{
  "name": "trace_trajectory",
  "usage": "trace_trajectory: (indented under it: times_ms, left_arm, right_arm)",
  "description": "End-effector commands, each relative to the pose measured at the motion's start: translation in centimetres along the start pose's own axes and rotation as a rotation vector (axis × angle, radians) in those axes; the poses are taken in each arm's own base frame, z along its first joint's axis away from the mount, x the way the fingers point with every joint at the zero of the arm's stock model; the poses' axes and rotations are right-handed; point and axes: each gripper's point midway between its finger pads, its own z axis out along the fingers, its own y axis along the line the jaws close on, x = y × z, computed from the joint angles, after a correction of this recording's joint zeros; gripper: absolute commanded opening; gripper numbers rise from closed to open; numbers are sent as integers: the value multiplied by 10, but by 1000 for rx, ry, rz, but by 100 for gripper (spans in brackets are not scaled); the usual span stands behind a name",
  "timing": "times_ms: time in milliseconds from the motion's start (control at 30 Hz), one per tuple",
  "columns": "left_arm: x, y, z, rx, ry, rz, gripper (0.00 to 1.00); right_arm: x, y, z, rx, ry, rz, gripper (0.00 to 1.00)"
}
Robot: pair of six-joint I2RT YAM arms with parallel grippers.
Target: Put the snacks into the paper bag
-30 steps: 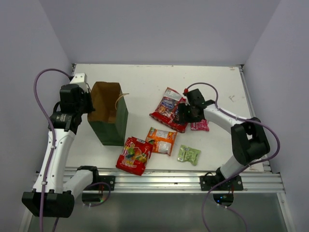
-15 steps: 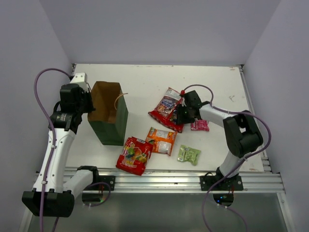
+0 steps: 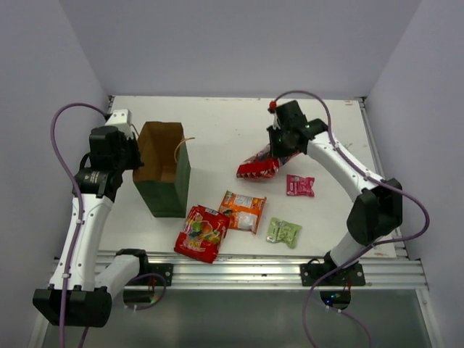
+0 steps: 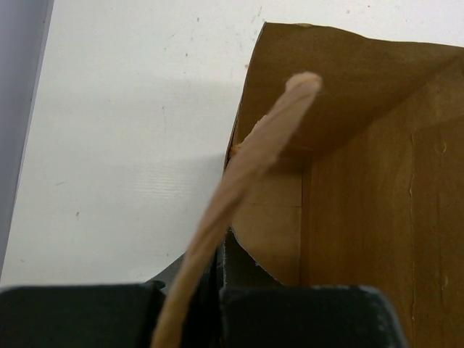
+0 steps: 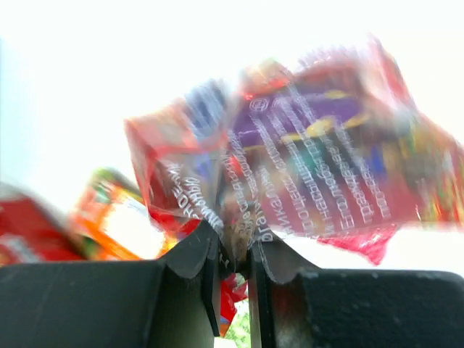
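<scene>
- R gripper point(image 3: 278, 152) is up off the worktop point(image 3: 217, 119) w/ one large red packet point(image 3: 258, 167) dangling below it; wrist view shows the jaws clamped on the packet's crinkled edge, foil blurred
- That packet hangs well to the right of the paper bag point(image 3: 168, 190); not over the mouth yet
- L gripper point(image 3: 120, 154) sits at the bag's left rim; jaws pinched together on the rim right by the loop handle point(image 4: 250, 170); mouth stands open, no packet visible inside
- Lying on the worktop: second red packet point(image 3: 201, 232) just beside the bag's base; orange-white packet point(image 3: 242, 210) next to it; green packet point(image 3: 283, 231) and pink packet point(image 3: 300, 185) further right
- Step in hand, I'd say: carrying snack no. 1 across to the bag
- Next move needs a swing left until the packet is above the opening, low end pointing in, then release; packet looks broad vs. the mouth, so it could snag the rim or handle
</scene>
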Motion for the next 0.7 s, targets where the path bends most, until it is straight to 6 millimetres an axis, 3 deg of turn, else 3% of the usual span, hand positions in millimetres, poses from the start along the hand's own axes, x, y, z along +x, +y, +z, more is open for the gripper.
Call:
trace_trajectory:
  times_ms: [0, 33, 200, 233, 267, 400, 433, 667]
  left_arm:
    - [-16, -5, -7, 29, -63, -12, 0]
    - [-16, -6, -7, 35, -64, -14, 0]
    - [-15, -14, -7, 77, -64, -36, 0]
    - [-13, -17, -7, 90, -59, -37, 0]
    - [-14, -19, -6, 100, -62, -39, 0]
    - [-13, -27, -5, 135, -55, -41, 0]
    - [-13, -29, -4, 141, -54, -41, 0]
    - [-8, -43, -3, 200, -43, -24, 0]
  right_arm:
    - [-105, 9, -128, 18, -343, -58, 0]
    - [-130, 19, -156, 1, -405, -70, 0]
    - [-191, 56, -232, -59, -599, -116, 0]
    - [-202, 68, -264, -104, -685, -119, 0]
    - [-209, 77, -261, -127, -692, -118, 0]
    - [-223, 123, -304, -346, -835, -93, 0]
    - [-228, 143, -308, -436, -866, -77, 0]
    - [-232, 228, -346, -799, -910, -79, 0]
